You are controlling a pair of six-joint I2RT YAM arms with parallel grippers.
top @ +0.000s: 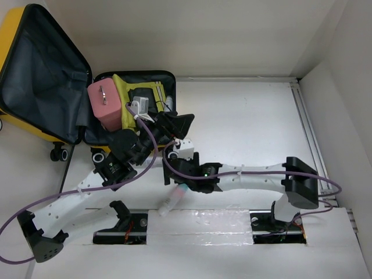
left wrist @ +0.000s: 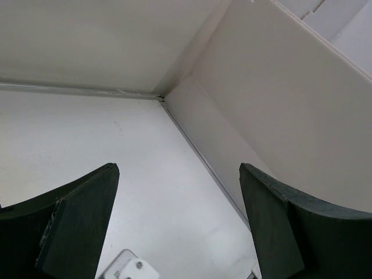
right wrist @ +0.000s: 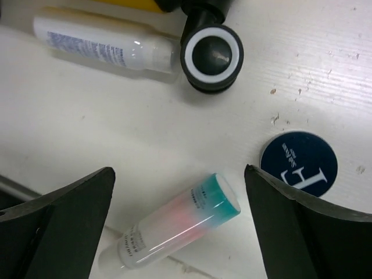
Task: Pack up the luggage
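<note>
The yellow luggage [top: 10,35] lies open at the back left, its dark-lined lid [top: 40,75] laid flat. Its lower half holds a pink case [top: 104,104] and a yellow-green item [top: 125,93]. My left gripper [top: 177,123] hovers at the luggage's right edge, open and empty [left wrist: 179,167], facing the bare table and the wall corner. Nearer the front, my right gripper [top: 180,177] is open [right wrist: 179,171] above a clear tube with a teal cap [right wrist: 180,226], which lies on the table [top: 173,201] between the fingers without touching them.
A white bottle [right wrist: 99,43] lies beside a black luggage wheel [right wrist: 212,55]. To the right of the tube lies a dark blue round tin [right wrist: 299,163]. The white camera mount on the right arm's wrist sits near the left gripper [left wrist: 128,267]. White walls enclose the table.
</note>
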